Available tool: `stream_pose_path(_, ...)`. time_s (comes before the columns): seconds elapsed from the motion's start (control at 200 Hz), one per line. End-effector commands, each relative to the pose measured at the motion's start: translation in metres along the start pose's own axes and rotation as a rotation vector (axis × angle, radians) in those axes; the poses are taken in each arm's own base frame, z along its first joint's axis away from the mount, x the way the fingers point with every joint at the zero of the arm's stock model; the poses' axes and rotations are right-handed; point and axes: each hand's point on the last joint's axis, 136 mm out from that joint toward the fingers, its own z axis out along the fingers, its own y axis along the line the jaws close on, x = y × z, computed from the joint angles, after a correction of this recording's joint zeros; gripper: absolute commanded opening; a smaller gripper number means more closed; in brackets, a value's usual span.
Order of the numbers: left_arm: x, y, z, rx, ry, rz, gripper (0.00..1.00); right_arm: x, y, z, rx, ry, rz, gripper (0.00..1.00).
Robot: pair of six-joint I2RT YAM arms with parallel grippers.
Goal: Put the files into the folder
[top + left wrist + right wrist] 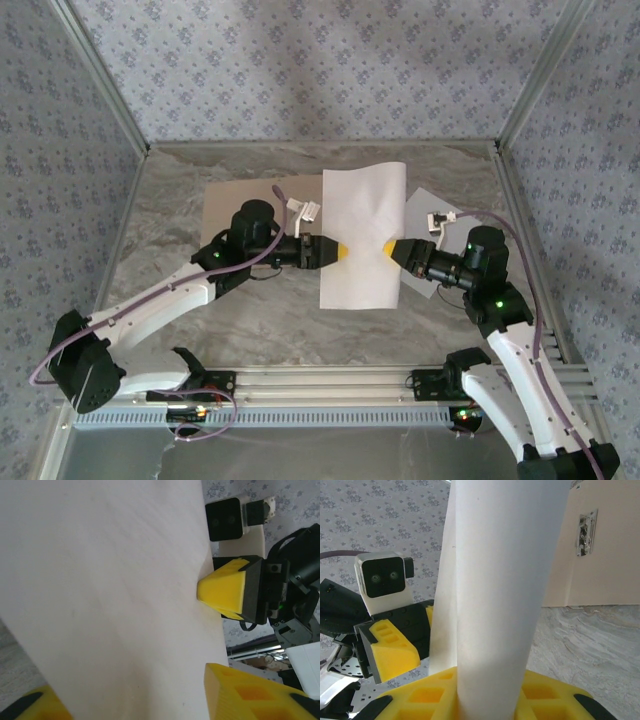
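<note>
Our right pincer (388,250) is clamped on the paper sheet (360,215) at three o'clock; our left pincer (345,252) seems apart at nine. Next we should pinch, then lay it in the folder (235,195).

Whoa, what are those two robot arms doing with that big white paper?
They are trying to get paper into a folder. The right gripper pinches the right edge of the white paper and holds it up off the table. The left gripper is at the paper's left edge with its fingers apart, one on each side, not pinching. The brown folder lies open on the table behind the paper, so nothing is in it yet.
</note>
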Motion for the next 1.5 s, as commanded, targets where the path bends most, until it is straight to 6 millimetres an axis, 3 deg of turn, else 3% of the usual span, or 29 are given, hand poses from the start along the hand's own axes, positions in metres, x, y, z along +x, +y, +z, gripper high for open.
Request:
stream_pose_path(0.0,-0.008,-0.016,-0.002,0.071,-0.02,0.022,0.39,0.0,0.006,-0.001,-0.022,-0.009,-0.034,0.27)
stream_pose_path(0.155,-0.009,-0.016,-0.002,0.066,-0.021,0.013,0.29,0.001,0.007,0.0,-0.033,-0.012,-0.044,0.29)
stream_pose_path(0.27,-0.009,-0.014,-0.003,0.036,-0.012,0.012,0.16,0.001,0.009,-0.001,-0.042,-0.021,-0.056,0.33)
stream_pose_path(0.37,-0.012,-0.017,-0.008,0.023,-0.018,0.021,0.13,0.0,0.005,-0.003,-0.023,-0.033,-0.043,0.45)
stream_pose_path(0.495,-0.019,-0.034,-0.015,0.04,0.0,0.033,0.1,0.002,-0.009,-0.001,0.025,-0.039,0.011,0.68)
stream_pose_path(0.635,-0.023,-0.048,-0.024,-0.001,0.024,0.051,0.09,0.005,-0.012,0.002,0.005,-0.034,0.059,0.84)
stream_pose_path(0.785,-0.029,-0.05,-0.025,-0.043,0.046,0.028,0.09,0.005,-0.014,0.008,-0.071,-0.046,0.156,1.0)
stream_pose_path(1.069,-0.044,-0.067,-0.017,-0.008,0.074,0.002,0.04,-0.001,-0.005,0.011,-0.2,-0.069,0.263,1.0)
stream_pose_path(1.499,-0.066,-0.105,-0.016,0.106,0.057,0.004,0.0,-0.003,-0.016,0.012,-0.271,-0.082,0.459,1.0)
